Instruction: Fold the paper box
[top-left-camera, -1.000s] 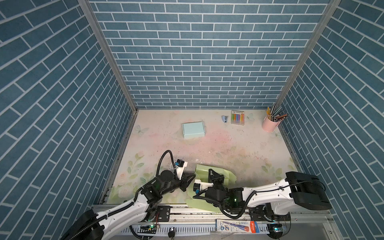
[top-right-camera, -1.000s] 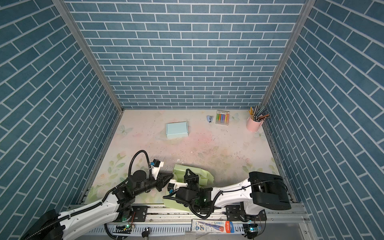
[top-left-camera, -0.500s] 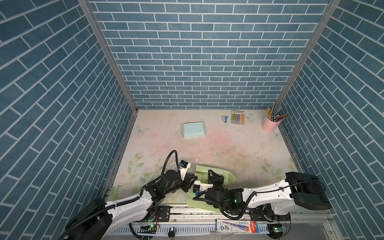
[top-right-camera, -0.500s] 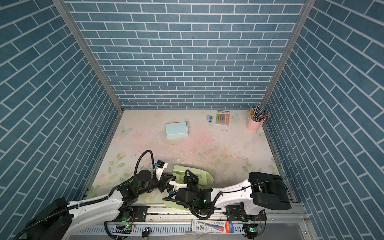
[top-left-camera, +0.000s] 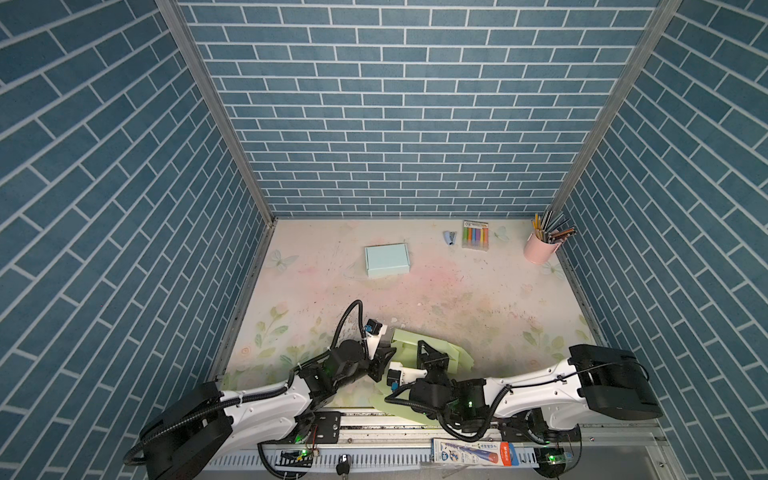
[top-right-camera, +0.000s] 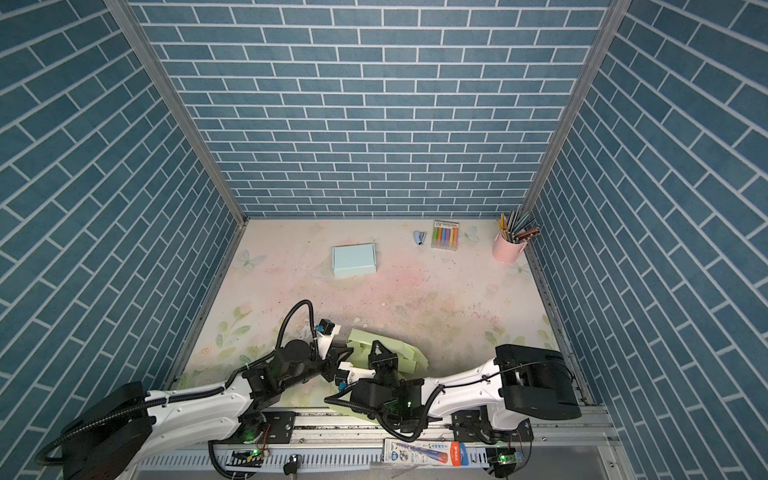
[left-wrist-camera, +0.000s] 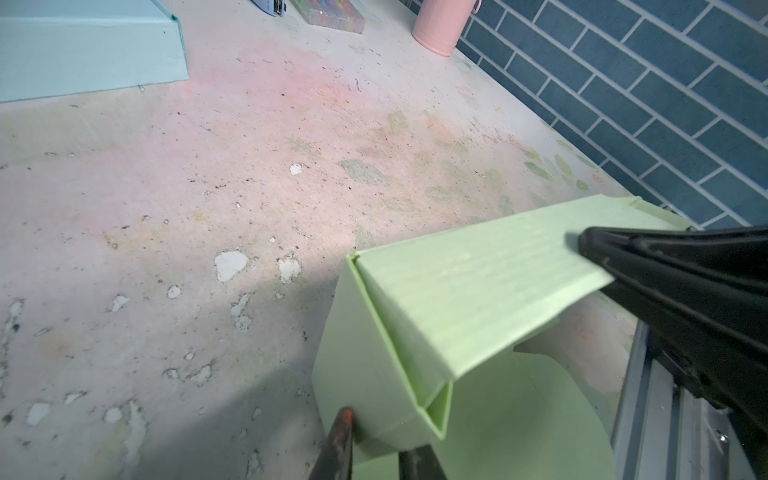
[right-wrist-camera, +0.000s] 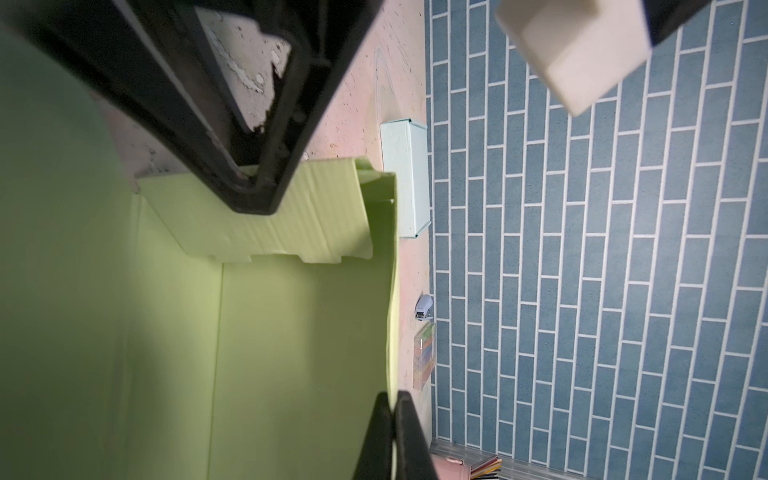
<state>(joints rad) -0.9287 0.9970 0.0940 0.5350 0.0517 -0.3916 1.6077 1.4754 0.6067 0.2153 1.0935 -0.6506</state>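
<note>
the stained surface (top-left-camera: 457, 291) carries the pale green paper box (top-left-camera: 405, 337) at its near edge, half folded, much of it hidden under both arms in both top views. a closed light blue box (top-left-camera: 386, 259) lies well apart toward the back. the left claw (left-wrist-camera: 376, 440) is part open at a folded side wall's corner. the right claw (right-wrist-camera: 392, 419), pressed together, nips an upright panel's edge. only the fingertips show in the wrist views.
</note>
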